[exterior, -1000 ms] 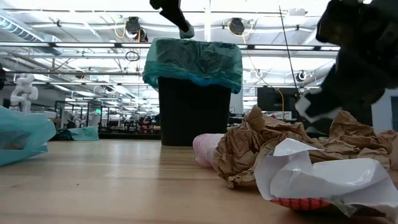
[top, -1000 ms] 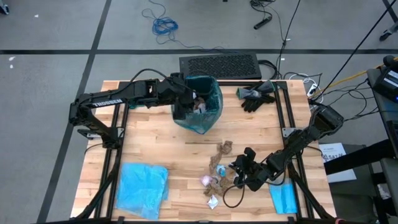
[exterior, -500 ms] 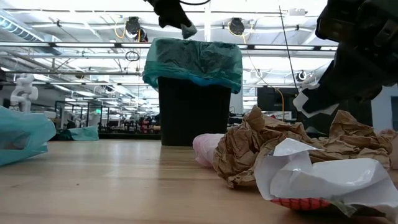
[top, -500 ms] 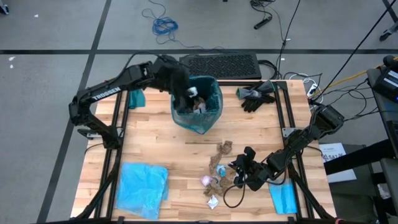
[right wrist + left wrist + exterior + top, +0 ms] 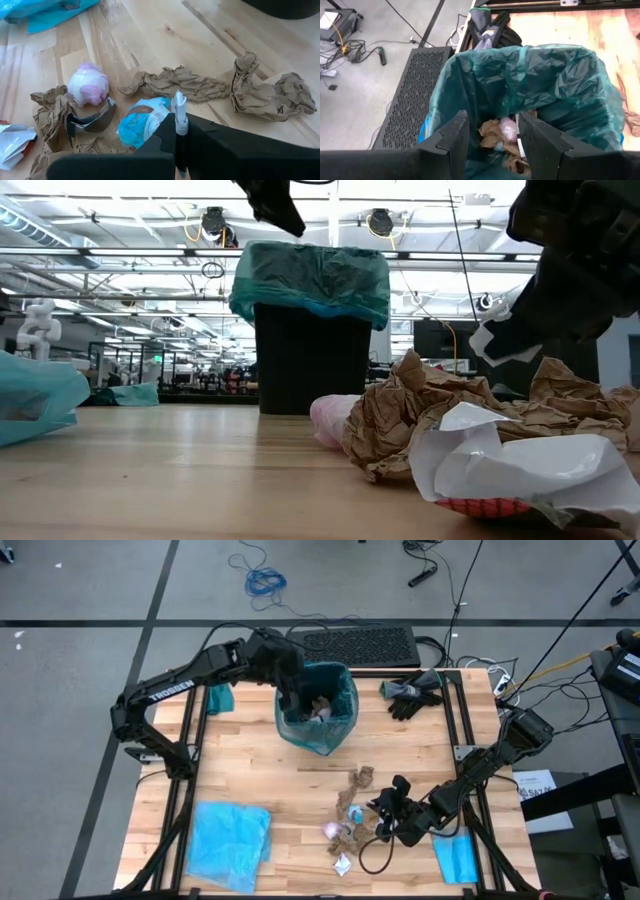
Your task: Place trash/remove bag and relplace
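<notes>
Wood planks make the table [image 5: 250, 785], and a big room with ceiling lights sits behind it. At the far end stands the bin [image 5: 305, 358], lined with the dark green bag [image 5: 335, 718].

Left gripper [image 5: 297, 698] hangs over the bin's mouth. Its fingers [image 5: 451, 134] are apart and hold nothing. Right below them, down in the bag, lie brown wads and a pink scrap. That part of the trash is already in.

Right gripper [image 5: 385, 812] is low over the near part of the table. Its fingers are pressed together on a thin white wrapper [image 5: 179, 111]. The wrapper sticks up between the tips. The rest of the trash [image 5: 350, 815] lies just in front of this gripper: brown paper wads [image 5: 176, 82], a pink ball [image 5: 88, 86] and a blue and white scrap [image 5: 139, 121]. These look soft, light and crumpled.

The bin is well away from the right gripper, far ahead of it and toward the left arm's side. So the wrapper likely has to ride all that way and then drop in from above. The left gripper sits right over the mouth now, so it may need to clear out first. The right arm is much nearer to the pile.

A light blue bag [image 5: 228, 835] lies flat near the front, on the left arm's side, well apart from both grippers.
</notes>
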Controlling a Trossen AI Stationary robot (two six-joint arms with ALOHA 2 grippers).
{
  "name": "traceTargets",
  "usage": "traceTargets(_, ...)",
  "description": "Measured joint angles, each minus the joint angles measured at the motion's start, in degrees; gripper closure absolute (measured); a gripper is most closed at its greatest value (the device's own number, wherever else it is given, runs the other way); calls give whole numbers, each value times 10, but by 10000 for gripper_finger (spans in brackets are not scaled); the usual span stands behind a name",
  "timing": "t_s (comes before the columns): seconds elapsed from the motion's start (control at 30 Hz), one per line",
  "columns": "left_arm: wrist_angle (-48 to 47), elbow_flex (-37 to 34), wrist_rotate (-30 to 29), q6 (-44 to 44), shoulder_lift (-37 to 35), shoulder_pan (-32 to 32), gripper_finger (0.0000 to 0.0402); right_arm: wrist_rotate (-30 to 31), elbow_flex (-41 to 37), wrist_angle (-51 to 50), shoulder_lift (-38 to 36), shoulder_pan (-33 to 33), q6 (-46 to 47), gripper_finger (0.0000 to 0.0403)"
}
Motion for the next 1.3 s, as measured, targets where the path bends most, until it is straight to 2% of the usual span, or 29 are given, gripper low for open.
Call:
traceTargets(0.2, -36, 0, 0, -1, 0, -13, 233, 21, 39, 0, -6, -11, -68, 403)
traceTargets(0.43, -102, 0, 0, -1, -2, -56, 233, 22, 124, -20, -40, -59, -255, 403)
traceTargets(0.6, -133, -1, 2, -9, -34, -82, 233, 23, 148, -44, -98, -112, -362, 403)
traceTargets(0.73, -127, -1, 33, -20, -82, -109, 233, 16, 148, -29, -163, -150, -422, 403)
traceTargets(0.9, -106, -23, 40, -60, -128, -166, 233, -35, 148, 21, -210, -194, -485, 403)
traceTargets(1.03, -106, -48, 40, -86, -129, -228, 233, -78, 148, 64, -216, -244, -522, 402)
traceTargets(1.3, -86, -105, 40, -106, -129, -336, 233, -183, 148, 88, -216, -350, -520, 402)
